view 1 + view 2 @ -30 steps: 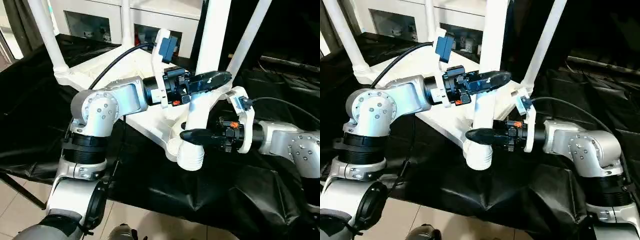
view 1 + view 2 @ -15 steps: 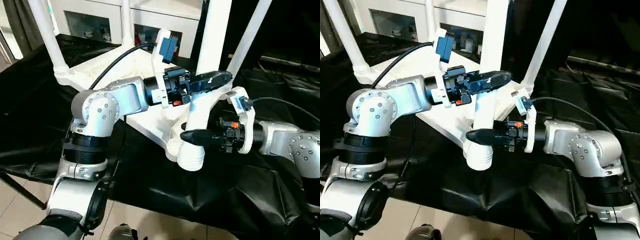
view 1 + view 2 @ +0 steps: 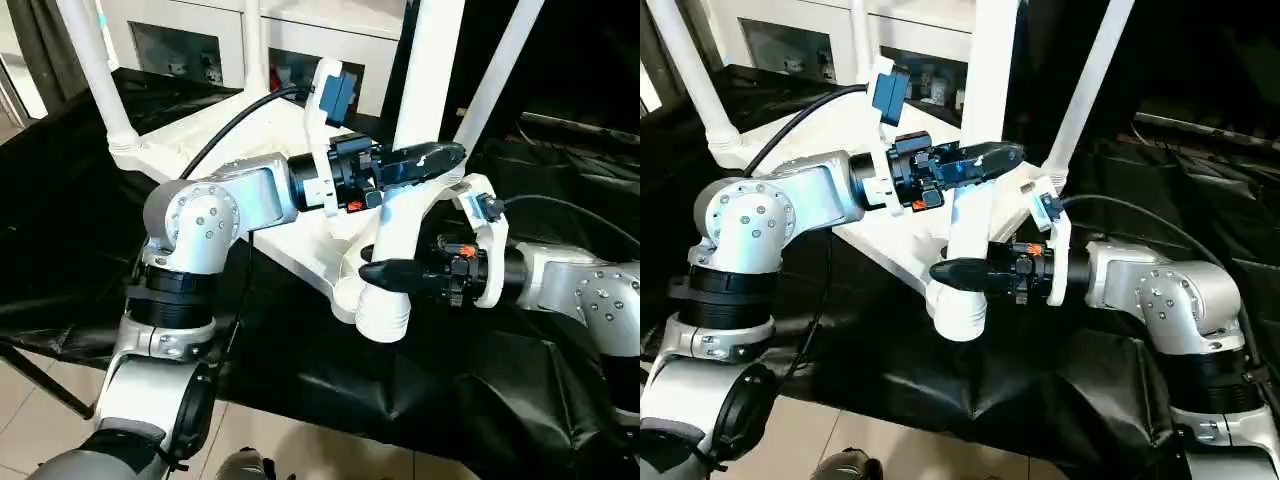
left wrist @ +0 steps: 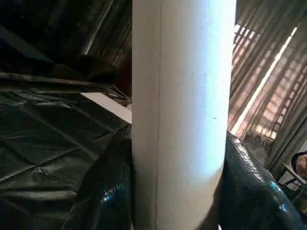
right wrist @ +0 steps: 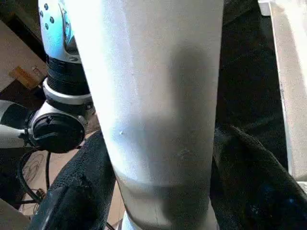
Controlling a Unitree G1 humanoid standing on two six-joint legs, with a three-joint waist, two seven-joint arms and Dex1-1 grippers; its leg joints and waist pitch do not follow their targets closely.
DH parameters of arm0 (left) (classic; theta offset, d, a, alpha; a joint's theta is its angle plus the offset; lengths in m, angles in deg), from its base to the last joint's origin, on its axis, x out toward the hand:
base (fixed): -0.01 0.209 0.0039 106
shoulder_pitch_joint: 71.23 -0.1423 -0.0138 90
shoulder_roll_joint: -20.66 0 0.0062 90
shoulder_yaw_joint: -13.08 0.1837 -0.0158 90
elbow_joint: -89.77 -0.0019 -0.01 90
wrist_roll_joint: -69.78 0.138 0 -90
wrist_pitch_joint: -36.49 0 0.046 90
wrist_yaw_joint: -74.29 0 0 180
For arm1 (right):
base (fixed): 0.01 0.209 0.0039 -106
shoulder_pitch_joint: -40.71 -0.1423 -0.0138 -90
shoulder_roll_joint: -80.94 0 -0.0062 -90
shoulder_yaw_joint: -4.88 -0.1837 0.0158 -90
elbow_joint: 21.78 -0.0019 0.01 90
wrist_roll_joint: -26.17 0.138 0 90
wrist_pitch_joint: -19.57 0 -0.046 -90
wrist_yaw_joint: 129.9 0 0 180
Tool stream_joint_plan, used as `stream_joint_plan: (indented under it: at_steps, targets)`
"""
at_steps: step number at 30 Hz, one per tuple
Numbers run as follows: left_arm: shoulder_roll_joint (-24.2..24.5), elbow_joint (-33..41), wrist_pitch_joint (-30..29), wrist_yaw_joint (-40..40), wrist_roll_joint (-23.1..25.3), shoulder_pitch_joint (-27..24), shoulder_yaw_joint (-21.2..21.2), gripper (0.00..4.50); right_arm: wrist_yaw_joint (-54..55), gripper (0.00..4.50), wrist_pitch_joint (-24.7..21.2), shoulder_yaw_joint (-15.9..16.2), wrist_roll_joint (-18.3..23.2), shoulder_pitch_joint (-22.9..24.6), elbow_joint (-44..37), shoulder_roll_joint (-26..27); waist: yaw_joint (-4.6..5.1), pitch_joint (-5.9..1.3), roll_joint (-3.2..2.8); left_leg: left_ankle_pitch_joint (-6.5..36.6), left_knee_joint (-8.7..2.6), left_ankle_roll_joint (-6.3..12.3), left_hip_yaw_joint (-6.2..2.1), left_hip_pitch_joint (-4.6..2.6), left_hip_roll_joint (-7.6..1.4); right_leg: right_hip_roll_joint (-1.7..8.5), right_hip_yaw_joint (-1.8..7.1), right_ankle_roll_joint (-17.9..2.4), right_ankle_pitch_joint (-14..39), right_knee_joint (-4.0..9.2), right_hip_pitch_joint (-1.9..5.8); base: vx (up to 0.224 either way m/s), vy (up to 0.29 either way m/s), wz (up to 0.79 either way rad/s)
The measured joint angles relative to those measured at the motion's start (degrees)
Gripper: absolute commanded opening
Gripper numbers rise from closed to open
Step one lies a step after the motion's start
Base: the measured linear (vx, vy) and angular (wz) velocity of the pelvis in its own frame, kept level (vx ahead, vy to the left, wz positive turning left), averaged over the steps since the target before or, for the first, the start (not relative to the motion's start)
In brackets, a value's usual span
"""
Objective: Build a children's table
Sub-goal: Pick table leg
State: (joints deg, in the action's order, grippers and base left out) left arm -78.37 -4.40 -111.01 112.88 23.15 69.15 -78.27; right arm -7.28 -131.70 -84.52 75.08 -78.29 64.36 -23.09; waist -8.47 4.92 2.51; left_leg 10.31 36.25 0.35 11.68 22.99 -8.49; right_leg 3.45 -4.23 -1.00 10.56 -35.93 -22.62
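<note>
White plastic rectangular children's table top (image 3: 262, 150) lies underside up on black sheeting (image 3: 60, 230), long white cylindrical legs rising from its round corner sockets: one at far left corner (image 3: 88, 55), one thin at back (image 3: 254, 45), one at far right (image 3: 497, 75). Nearest white cylindrical leg (image 3: 420, 95) is held beside the near corner socket (image 3: 382, 312), tilted slightly. Left claw (image 3: 425, 160) clenched around this leg at mid-height, black fingers (image 4: 103, 191) pressing both sides in the left wrist view. Right claw (image 3: 385, 271) grasping the same leg lower down, just above the leg's ribbed lower end; its fingers (image 5: 76, 191) flank the shaft in the right wrist view. Both silver forearms reach in from opposite sides. White glass-door cabinet (image 3: 215, 45) behind the table, at the back.
</note>
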Motion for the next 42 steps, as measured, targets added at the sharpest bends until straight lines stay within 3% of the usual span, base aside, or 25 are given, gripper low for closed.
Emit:
stream_joint_plan:
  at_steps: [11, 19, 20, 22, 29, 33, 36, 39, 42]
  targets:
    - [0.0, -0.3, 0.0, 0.0, 0.0, 0.0, -0.1, 1.82, -0.4, 2.08, -0.1, 0.2, 0.2, 0.0, -0.4, 0.0, -0.02, 0.0, 0.0, 0.0, 0.0, 0.0, 0.0, 0.0, 0.0, 0.0, 0.0, 0.0, 0.0, 0.0, 0.0, 0.0, 0.0, 0.0]
    - [-0.1, -0.9, 0.1, -0.1, 0.2, 0.0, -0.1, 1.82, -0.4, 1.97, 0.2, 0.4, 0.0, 0.2, -0.5, 0.0, -0.1, 0.0, -0.01, 0.0, 0.0, -0.01, 0.0, 0.0, 0.0, 0.0, 0.0, 0.0, 0.0, 0.0, 0.0, 0.0, 0.0, 0.0]
    - [-0.3, -1.1, 0.2, -0.2, 0.3, 0.0, -0.1, 2.38, -0.3, 1.97, 0.2, 0.4, 0.0, 0.3, -0.5, 0.0, -0.12, 0.0, -0.01, 0.0, 0.0, 0.0, 0.0, 0.0, 0.0, 0.0, 0.0, 0.0, 0.0, 0.0, 0.0, 0.0, 0.0, 0.0]
    - [-1.2, -1.4, 0.2, -0.7, 0.2, 0.0, -0.4, 2.52, -0.3, 1.96, 0.2, 0.3, 0.0, 0.3, -0.4, 0.1, -0.12, 0.0, -0.01, 0.0, 0.0, -0.01, 0.0, 0.0, 0.0, 0.0, 0.0, 0.0, 0.0, 0.0, 0.0, 0.0, 0.0, 0.0]
    - [-4.9, -3.3, 6.4, -4.3, -0.9, 0.2, -5.9, 2.96, 2.6, 1.91, 0.3, -1.0, 0.5, 1.9, -0.3, 3.0, -0.13, -0.01, -0.01, 0.0, 0.01, -0.02, 0.0, -0.01, 0.0, 0.0, -0.01, 0.0, 0.0, 0.0, 0.01, 0.0, 0.0, 0.0]
    - [-7.6, -4.0, 8.6, -7.7, -4.1, 0.2, -11.7, 2.96, 5.4, 1.91, 0.8, -4.8, 2.2, 2.3, -0.5, 5.3, -0.15, -0.01, 0.0, 0.0, 0.01, -0.02, 0.0, -0.01, 0.0, 0.01, -0.01, 0.0, 0.0, 0.0, 0.01, 0.0, 0.0, 0.0]
    - [-6.9, -4.4, 10.1, -8.8, -5.0, 0.2, -14.7, 2.96, 7.5, 1.91, 1.7, -6.6, 2.7, 3.2, -0.8, 6.3, -0.13, -0.02, 0.0, 0.0, 0.0, -0.02, 0.0, -0.02, -0.01, 0.0, -0.01, 0.0, 0.0, -0.02, 0.0, 0.0, 0.0, 0.0]
    - [-1.2, -4.6, 12.5, -7.1, -1.1, -0.9, -13.5, 2.96, 12.2, 1.91, 5.1, -8.6, 0.4, 4.8, -1.7, 7.1, -0.05, -0.04, -0.03, 0.0, -0.01, -0.05, -0.01, -0.02, -0.01, 0.0, -0.01, 0.1, 0.0, -0.02, -0.03, 0.0, 0.0, 0.0]
    - [9.8, -5.4, 19.3, -2.2, 12.4, -3.9, -1.8, 2.96, 19.4, 1.9, 10.7, -10.0, -5.9, 4.6, -0.7, 7.5, 0.26, -0.09, 0.02, -0.1, -0.06, -0.12, 0.0, -0.03, -0.01, -0.01, 0.03, 0.5, 0.2, 0.0, -0.07, 0.0, 0.0, 0.0]
